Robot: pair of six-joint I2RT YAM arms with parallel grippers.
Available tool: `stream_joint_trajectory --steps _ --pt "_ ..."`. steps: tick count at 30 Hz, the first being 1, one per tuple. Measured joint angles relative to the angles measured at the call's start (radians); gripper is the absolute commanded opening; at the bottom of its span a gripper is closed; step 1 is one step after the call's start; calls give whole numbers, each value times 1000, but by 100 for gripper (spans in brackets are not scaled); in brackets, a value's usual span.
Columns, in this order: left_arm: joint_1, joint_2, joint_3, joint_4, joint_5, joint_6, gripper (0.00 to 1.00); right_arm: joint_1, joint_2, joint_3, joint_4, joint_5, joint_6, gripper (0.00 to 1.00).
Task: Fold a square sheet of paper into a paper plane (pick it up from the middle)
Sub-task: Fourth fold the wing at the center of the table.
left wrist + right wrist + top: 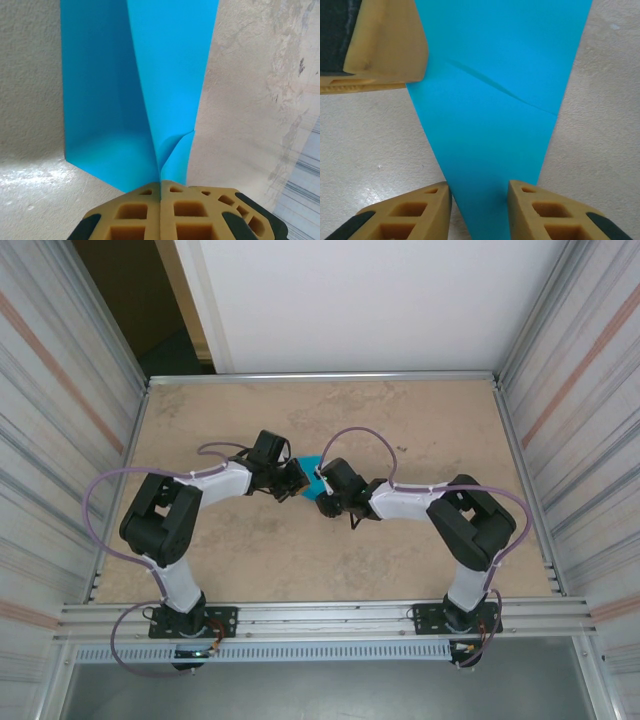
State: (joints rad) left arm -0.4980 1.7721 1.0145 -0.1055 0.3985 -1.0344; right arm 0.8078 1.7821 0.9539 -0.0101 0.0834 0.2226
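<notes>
- The left gripper (297,480) is out over the middle of the sandy, mottled table (420,430). Its tan jaws are shut tight, pinching a folded corner of the turquoise-blue sheet of paper (115,100).
- From that pinch the paper fans away from the left gripper, with one long crease running up it and a small crumple just at the grip.
- The right gripper (325,498) meets the left nose to nose, with the paper between them.
- The right jaws are partly apart, and the tapering end of the paper passes through the gap. I cannot tell whether they press on its edges.
- One left finger (380,45) sits against the paper's far-left edge in the right wrist view.
- A shallow diagonal crease crosses the paper there.
</notes>
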Motion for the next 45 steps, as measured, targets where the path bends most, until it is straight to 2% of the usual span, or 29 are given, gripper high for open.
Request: stream_joint_trajectory --steps 13,19,26,29,33,38,45 --pt "0 0 19 -11 0 -3 4 16 11 0 2 39 -35 32" --pt "0 0 27 -22 0 -3 5 19 14 0 2 53 -51 23" --pt "13 -4 27 -26 0 -3 15 19 14 0 3 55 -52 14" --pt "35 -28 27 -33 0 -3 23 19 14 0 3 48 -52 10" --pt "73 -97 14 -33 -8 -1 28 14 14 0 4 9 -51 8" --pt "112 -200 -64 -14 -27 1 28 -13 14 0 8 -71 -48 7" --pt "112 -180 -181 60 1 -3 19 -73 14 0 11 -196 -20 5"
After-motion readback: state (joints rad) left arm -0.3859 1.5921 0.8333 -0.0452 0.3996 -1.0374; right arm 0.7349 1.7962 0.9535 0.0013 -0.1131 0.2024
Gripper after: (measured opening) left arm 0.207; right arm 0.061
